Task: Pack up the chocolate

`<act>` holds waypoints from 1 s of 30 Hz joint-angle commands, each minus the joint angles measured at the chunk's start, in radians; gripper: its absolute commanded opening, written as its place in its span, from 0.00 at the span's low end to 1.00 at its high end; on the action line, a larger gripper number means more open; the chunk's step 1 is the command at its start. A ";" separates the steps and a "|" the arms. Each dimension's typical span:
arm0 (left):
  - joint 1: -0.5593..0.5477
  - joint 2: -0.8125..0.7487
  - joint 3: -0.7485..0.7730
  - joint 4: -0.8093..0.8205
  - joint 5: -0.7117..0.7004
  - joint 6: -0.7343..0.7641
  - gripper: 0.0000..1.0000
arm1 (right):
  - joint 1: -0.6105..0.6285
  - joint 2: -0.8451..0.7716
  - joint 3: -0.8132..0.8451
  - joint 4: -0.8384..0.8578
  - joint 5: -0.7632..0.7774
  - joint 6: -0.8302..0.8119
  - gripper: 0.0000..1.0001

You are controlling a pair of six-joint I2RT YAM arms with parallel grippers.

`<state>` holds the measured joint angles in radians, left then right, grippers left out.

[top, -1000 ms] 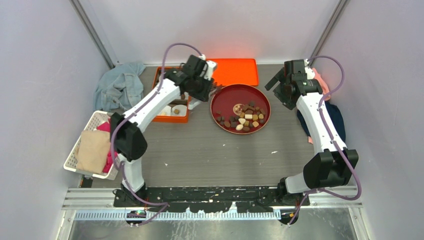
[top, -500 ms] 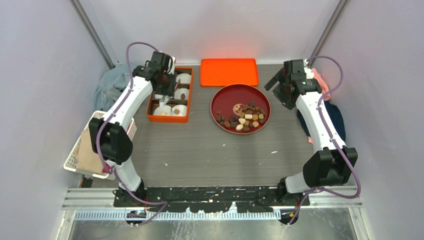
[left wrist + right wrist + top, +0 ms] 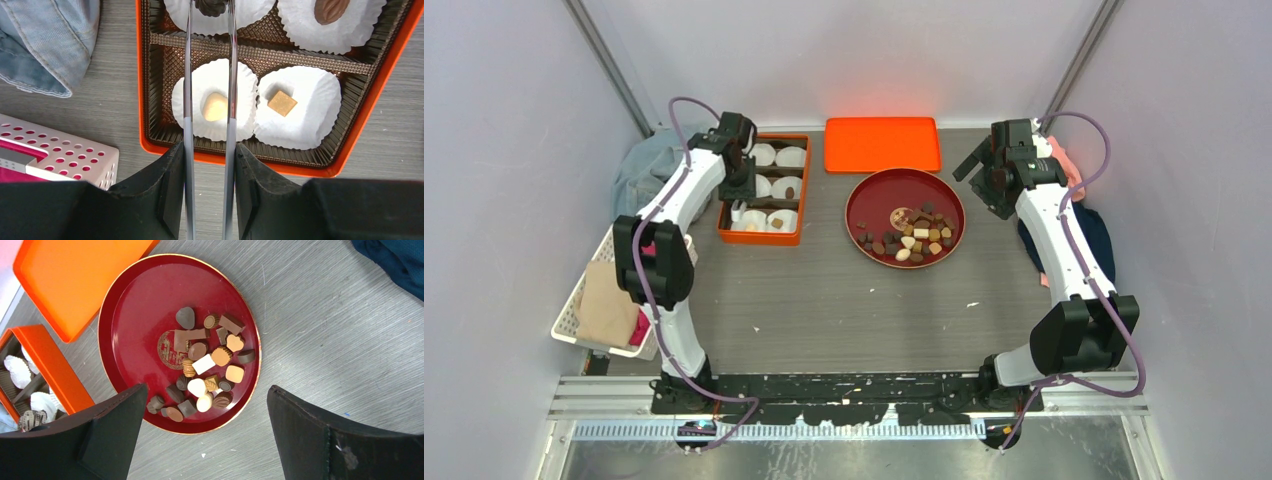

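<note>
Three cups in the box are already holding one piece each: a cream piece, a tan square and a brown oval. The left hand is gripping a fourth, a dark piece, between its thin fingertips. It is holding the piece over the cup beside the oval, though I cannot tell whether it is touching the paper.

About half of the job is waiting. Some twenty chocolates are lying on the plate, and the lid is lying apart on the bench, behind the plate. The right hand is hanging spread wide and empty near the plate's edge.

The left wrist view is giving the contents of four cups, which the overhead view is showing only as specks. The overhead view is adding the box's far row, two cups that seem to be standing bare. The right wrist view is letting the plate's pieces be told apart by shape and colour.
</note>
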<state>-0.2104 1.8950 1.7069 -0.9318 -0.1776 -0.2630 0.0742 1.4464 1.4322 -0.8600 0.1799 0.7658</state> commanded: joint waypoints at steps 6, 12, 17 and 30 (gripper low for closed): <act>0.002 0.023 0.038 0.040 -0.042 -0.027 0.10 | -0.001 -0.014 0.027 0.024 0.007 0.001 0.95; 0.002 0.027 0.045 0.042 -0.050 -0.022 0.24 | -0.002 -0.009 0.027 0.024 0.005 0.006 0.95; 0.002 0.025 0.046 0.041 -0.042 -0.016 0.32 | -0.002 -0.005 0.033 0.022 0.005 0.006 0.95; 0.002 0.021 0.057 0.036 -0.017 -0.012 0.43 | -0.001 -0.003 0.031 0.021 0.004 0.004 0.95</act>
<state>-0.2108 1.9316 1.7145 -0.9249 -0.1978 -0.2806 0.0742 1.4467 1.4322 -0.8604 0.1806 0.7662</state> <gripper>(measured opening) 0.427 0.949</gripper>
